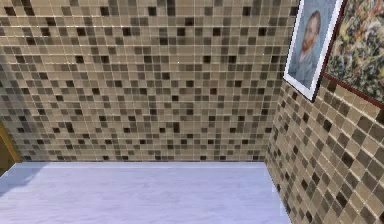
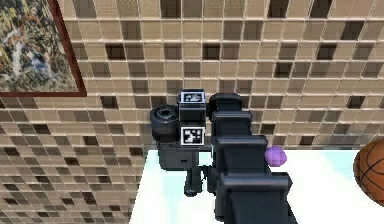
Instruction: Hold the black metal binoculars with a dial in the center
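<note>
Facing a corner of the room, the forward view takes in a far wall [image 1: 140, 80] of small brown, tan and dark tiles above a pale floor [image 1: 140, 195]. The same tiles cover the right wall, where two framed pictures hang side by side: a portrait [image 1: 310, 45] in a white frame, and to its right a patterned picture [image 1: 362, 45] in a dark red frame. A sliver of brown wood [image 1: 5, 150] shows at the left edge, low down.

In the arm side view the tiled wall [image 2: 300, 60] stands behind a white table [image 2: 320, 190]. A framed picture [image 2: 35, 45] with a dark red frame hangs at the upper left. The dark arm [image 2: 245, 170] reaches across the tabletop toward the wall. At its far end are two white squares [image 2: 190, 100] with black marks, and just left of them is the gripper [image 2: 163, 125], a dark rounded body near the table's far left edge.

A black lump [image 2: 194, 180] shows on the near side of the squares, against the arm's left side and over the tabletop. It may be the binoculars, but its shape is too unclear to be sure. I cannot tell how the fingers are set, or whether the gripper holds anything.

To the right of the arm, a small purple thing [image 2: 273, 156] sits on the table near the wall. An orange-brown ball [image 2: 372, 170] rests at the right edge.
</note>
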